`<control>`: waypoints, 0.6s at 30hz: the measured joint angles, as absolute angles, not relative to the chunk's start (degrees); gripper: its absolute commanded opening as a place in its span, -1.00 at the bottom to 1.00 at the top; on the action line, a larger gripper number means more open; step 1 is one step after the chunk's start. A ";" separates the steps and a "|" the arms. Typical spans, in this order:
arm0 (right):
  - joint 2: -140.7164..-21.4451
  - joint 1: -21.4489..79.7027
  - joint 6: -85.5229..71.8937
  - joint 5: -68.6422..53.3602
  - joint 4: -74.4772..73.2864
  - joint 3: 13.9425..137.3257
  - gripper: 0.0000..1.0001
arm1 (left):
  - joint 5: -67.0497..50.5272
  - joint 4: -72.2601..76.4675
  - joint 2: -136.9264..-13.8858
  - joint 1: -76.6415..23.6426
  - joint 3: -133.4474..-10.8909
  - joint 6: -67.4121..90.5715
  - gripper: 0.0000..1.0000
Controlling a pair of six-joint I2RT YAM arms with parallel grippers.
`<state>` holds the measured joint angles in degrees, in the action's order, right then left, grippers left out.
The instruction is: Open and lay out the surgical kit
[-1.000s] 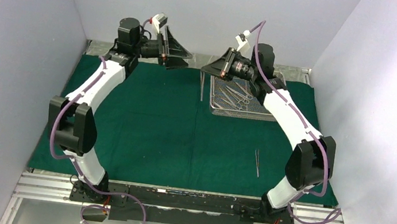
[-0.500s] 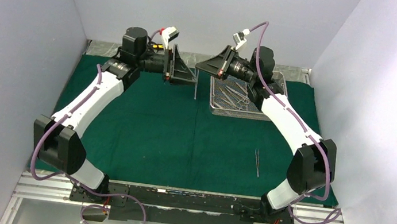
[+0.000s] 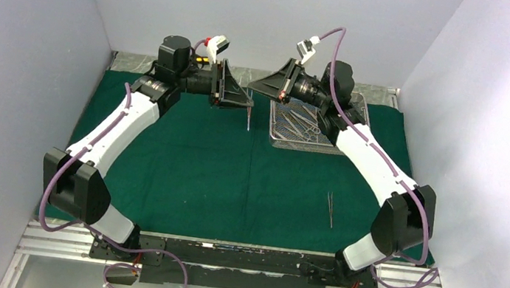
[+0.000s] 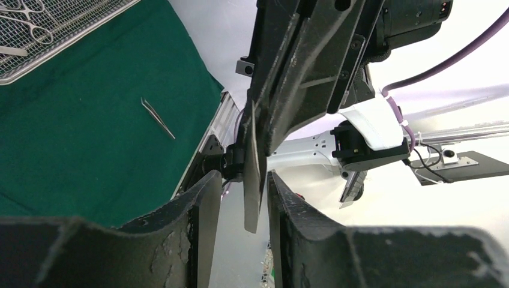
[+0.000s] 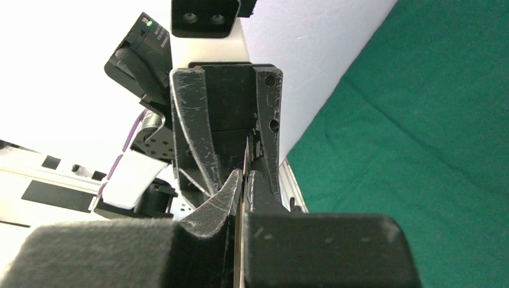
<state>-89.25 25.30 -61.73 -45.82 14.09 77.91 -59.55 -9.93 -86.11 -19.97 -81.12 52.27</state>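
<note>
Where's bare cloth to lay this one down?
For the thin steel instrument: the dark green cloth is bare from its left edge to centre, and between the silver wire-mesh tray and the slim steel tweezers. Crowded inside the tray.

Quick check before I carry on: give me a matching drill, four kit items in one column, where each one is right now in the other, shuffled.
Items
1. wire-mesh tray
2. tweezers
3. slim steel instrument
4. green cloth

Places
A. up in the air between the two arms
B. lying loose on the cloth, near the right arm's base
C. spread flat over the table
D. at the far right of the cloth, holding ring-handled instruments

Pairs: 1-D, 2-B, 3-A, 4-C
</note>
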 measured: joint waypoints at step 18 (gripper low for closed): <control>-88.33 26.04 -57.87 -41.58 3.18 78.81 0.42 | -58.15 -6.59 -86.06 -19.97 -79.42 57.04 -1.00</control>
<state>-88.33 26.04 -57.87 -41.58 3.18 78.81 -58.15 -6.59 -86.06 -19.97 -79.42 57.04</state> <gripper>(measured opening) 0.630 0.045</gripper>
